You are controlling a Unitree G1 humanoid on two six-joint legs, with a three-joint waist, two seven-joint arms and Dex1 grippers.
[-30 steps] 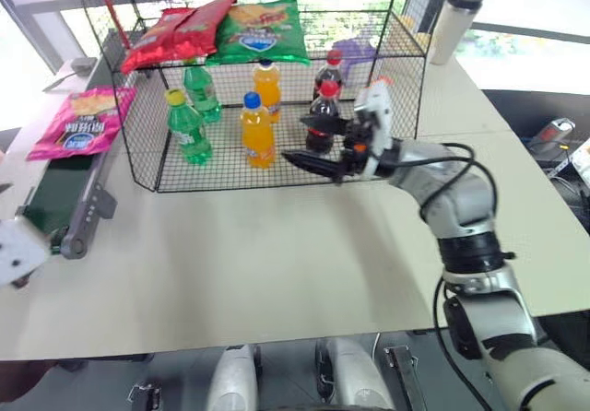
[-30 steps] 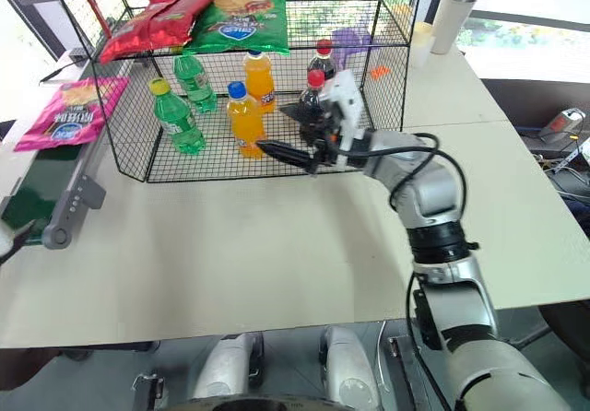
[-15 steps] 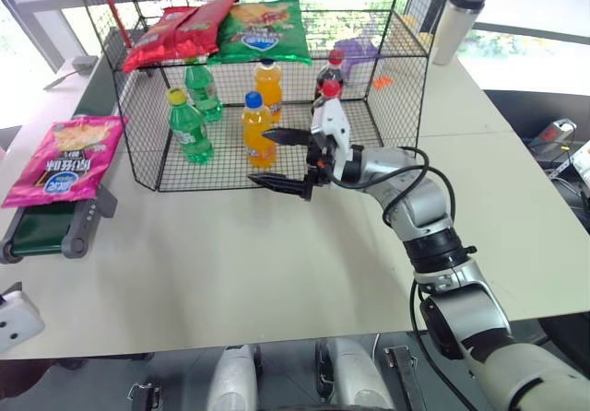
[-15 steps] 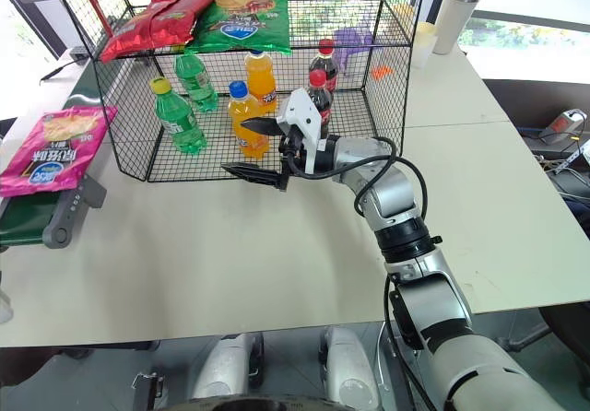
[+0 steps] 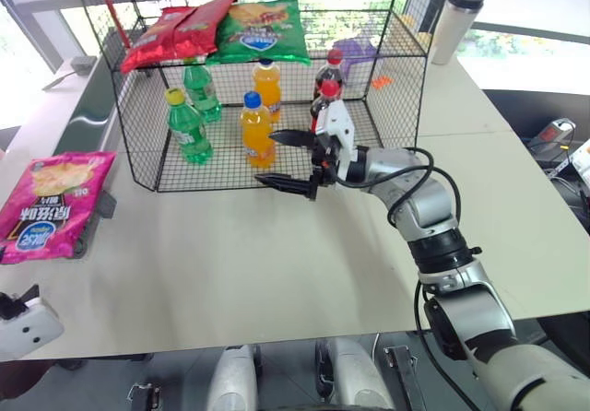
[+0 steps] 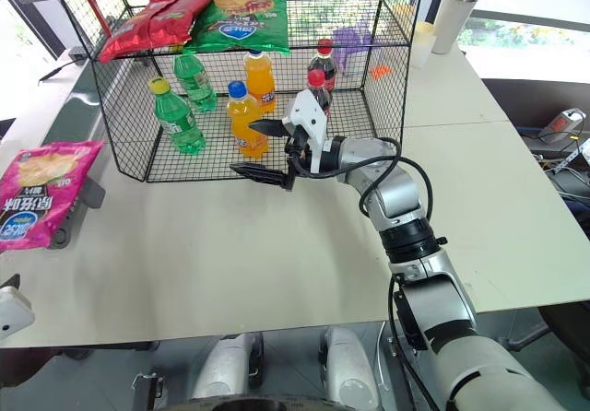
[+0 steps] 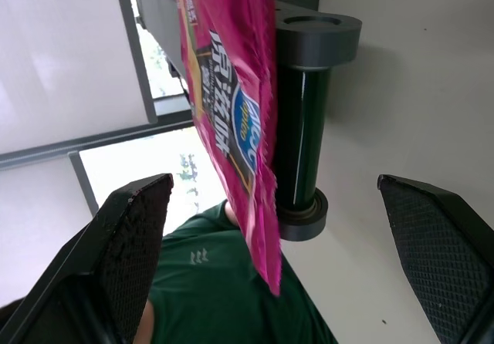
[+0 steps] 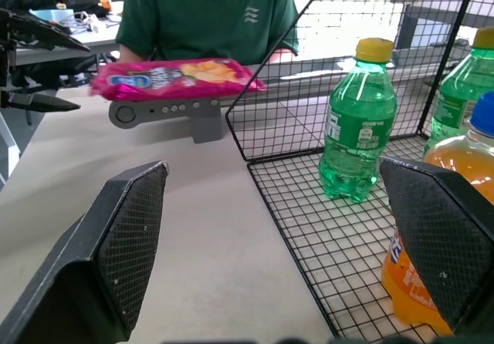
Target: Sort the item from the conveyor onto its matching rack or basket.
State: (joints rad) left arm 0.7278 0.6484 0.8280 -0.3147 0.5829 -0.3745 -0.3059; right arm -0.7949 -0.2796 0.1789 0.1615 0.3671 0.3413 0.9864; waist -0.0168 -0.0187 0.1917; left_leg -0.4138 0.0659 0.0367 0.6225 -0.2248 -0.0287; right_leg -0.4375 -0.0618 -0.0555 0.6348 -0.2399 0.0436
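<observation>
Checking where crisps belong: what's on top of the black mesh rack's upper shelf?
On the rack shelf lie red crisp bags and a green crisp bag, overlapping. What is under the bags is covered.

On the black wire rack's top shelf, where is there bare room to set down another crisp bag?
The black wire-mesh rack's upper shelf is bare right of the green crisp bag; its left end is crowded by red crisp bags.

Crisp bag [image 5: 53, 205] on conveyor [image 5: 92, 116] near end, far left. Wire rack [image 5: 261, 88] center-far: bottles [image 5: 257, 130] inside, crisp bags [image 5: 221, 29] on shelf. Tumbler [image 5: 454, 26] far right.
</observation>
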